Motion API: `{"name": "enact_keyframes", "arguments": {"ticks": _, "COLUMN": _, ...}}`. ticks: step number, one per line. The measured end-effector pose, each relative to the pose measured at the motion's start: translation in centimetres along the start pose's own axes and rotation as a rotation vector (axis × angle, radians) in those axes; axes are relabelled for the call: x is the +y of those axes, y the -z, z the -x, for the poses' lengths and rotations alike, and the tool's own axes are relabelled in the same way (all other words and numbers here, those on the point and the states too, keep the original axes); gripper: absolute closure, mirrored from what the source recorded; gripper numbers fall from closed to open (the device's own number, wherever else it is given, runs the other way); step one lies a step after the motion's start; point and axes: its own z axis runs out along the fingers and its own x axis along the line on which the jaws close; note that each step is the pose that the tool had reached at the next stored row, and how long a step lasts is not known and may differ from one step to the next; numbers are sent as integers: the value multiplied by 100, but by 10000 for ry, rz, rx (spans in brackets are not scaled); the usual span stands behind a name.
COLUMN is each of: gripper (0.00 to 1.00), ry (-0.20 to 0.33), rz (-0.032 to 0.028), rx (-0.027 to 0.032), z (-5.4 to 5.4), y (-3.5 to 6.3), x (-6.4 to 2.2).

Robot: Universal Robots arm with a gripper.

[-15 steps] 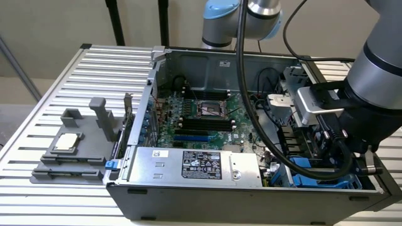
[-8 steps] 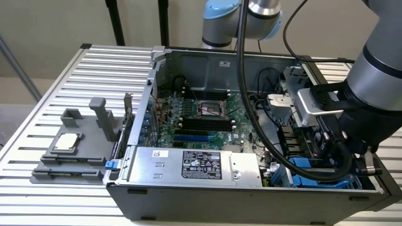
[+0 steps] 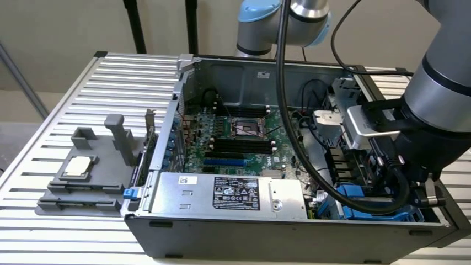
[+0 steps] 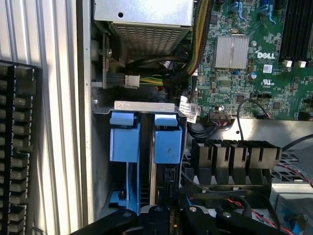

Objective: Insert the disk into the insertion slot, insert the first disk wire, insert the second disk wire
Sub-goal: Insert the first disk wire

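The disk (image 4: 167, 142) stands on edge in its blue frame inside the insertion slot (image 4: 142, 105), the drive cage in the case's corner. Its dark connector end (image 4: 169, 176) faces up towards the camera. A second blue frame (image 4: 124, 137) sits in the bay beside it. My gripper (image 4: 164, 218) hangs right over the disk's connector end, and what lies between its black parts is too dark to make out. In the exterior view the gripper (image 3: 384, 176) reaches down into the case above the blue frames (image 3: 360, 200). Thin black wires (image 4: 198, 182) run loose beside the disk.
The green motherboard (image 4: 244, 63) and a black finned block (image 4: 230, 156) lie next to the cage. The silver power-supply box (image 3: 228, 193) fills the case's front. A thick black cable (image 3: 294, 127) crosses the case. A grey fixture (image 3: 88, 171) stands on the slatted table (image 3: 44, 138).
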Motion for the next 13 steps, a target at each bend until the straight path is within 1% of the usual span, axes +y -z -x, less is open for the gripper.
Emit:
{"name": "enact_keyframes", "arguments": {"ticks": 2, "gripper": 82, "ry": 0, "rz": 1, "rx": -1, "z": 0, "y": 1, "x": 0}}
{"name": "enact_keyframes", "arguments": {"ticks": 4, "gripper": 81, "ry": -6, "rz": 8, "rx": -24, "z": 2, "y": 38, "x": -7}}
{"name": "enact_keyframes", "arguments": {"ticks": 5, "gripper": 75, "ry": -2, "rz": 15, "rx": -9, "z": 6, "y": 92, "x": -18}}
{"name": "enact_keyframes", "arguments": {"ticks": 9, "gripper": 75, "ry": -1, "rz": 20, "rx": -2, "z": 14, "y": 264, "x": -49}}
{"name": "enact_keyframes", "arguments": {"ticks": 11, "gripper": 75, "ry": 1, "rz": 20, "rx": -2, "z": 13, "y": 308, "x": -22}}
{"name": "enact_keyframes", "arguments": {"ticks": 13, "gripper": 75, "ry": -2, "rz": 20, "rx": -4, "z": 11, "y": 339, "x": 63}}
